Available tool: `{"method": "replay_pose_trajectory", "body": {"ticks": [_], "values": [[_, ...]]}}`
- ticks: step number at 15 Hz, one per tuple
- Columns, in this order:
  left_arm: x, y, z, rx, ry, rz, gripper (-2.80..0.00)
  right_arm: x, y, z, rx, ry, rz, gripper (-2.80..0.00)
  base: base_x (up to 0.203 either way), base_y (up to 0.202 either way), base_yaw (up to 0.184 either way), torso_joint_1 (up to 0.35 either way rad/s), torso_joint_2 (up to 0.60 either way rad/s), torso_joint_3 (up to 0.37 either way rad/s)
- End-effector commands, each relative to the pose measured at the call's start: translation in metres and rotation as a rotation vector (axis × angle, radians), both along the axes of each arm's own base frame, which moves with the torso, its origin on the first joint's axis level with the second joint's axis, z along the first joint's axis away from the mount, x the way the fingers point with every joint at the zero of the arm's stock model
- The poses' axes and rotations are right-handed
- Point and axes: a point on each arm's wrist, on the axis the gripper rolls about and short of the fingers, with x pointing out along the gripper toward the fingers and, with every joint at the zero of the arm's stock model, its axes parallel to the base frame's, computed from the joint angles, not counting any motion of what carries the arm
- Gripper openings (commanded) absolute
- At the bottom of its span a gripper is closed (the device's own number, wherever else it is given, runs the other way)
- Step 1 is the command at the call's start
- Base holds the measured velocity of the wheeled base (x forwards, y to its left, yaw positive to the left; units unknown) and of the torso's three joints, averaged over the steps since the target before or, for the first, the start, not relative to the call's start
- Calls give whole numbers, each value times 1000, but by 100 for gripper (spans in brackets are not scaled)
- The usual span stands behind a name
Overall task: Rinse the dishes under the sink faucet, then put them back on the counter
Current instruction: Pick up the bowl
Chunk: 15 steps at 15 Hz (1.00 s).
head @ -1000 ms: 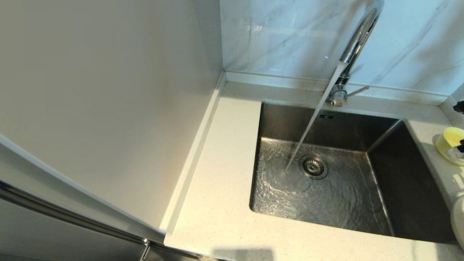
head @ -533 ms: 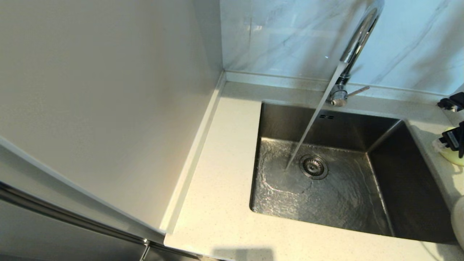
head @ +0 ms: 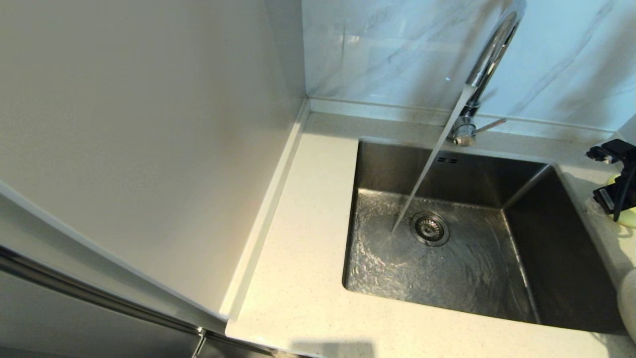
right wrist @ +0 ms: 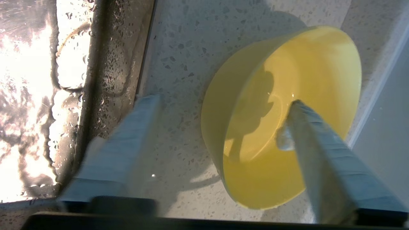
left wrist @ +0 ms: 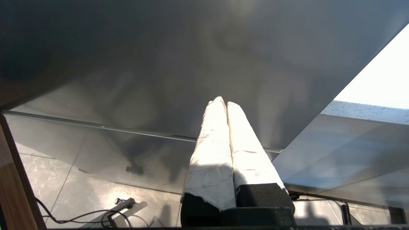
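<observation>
While water runs from the faucet (head: 489,54) into the sink (head: 447,258), the right gripper (right wrist: 223,105) straddles the yellow bowl's (right wrist: 306,73) rim on the counter (right wrist: 191,48), fingers spread; the left gripper (left wrist: 226,103) is parked, fingers pressed together.

One yellow bowl (right wrist: 255,127), one plate (head: 627,303), one sink (head: 477,169) and one faucet (head: 484,64) on the counter (head: 303,258).

Faucet (head: 489,59) running into sink (head: 447,258); right gripper (head: 613,174) over bowl (head: 627,215).

The right tool (head: 616,174) hides most of the bowl (head: 627,217).
</observation>
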Motion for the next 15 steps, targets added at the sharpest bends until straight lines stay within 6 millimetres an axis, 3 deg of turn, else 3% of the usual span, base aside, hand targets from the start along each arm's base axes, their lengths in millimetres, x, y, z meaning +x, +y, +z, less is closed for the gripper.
{"method": "replay_pose_trajectory", "body": {"ticks": [1, 5, 9, 15], "values": [[0, 0, 0, 0, 0, 1, -280, 0, 0, 0, -1, 6, 0, -280, 0, 0, 0, 0, 0, 0], [0, 0, 0, 0, 0, 1, -280, -3, 1, 4, -4, -1, -1, -280, 0, 0, 0, 0, 0, 0], [0, 0, 0, 0, 0, 1, -280, -12, 6, 22, -11, -56, -10, -280, 0, 0, 0, 0, 0, 0], [0, 0, 0, 0, 0, -1, -280, -58, 37, 42, 43, -95, 65, -280, 0, 0, 0, 0, 0, 0]]}}
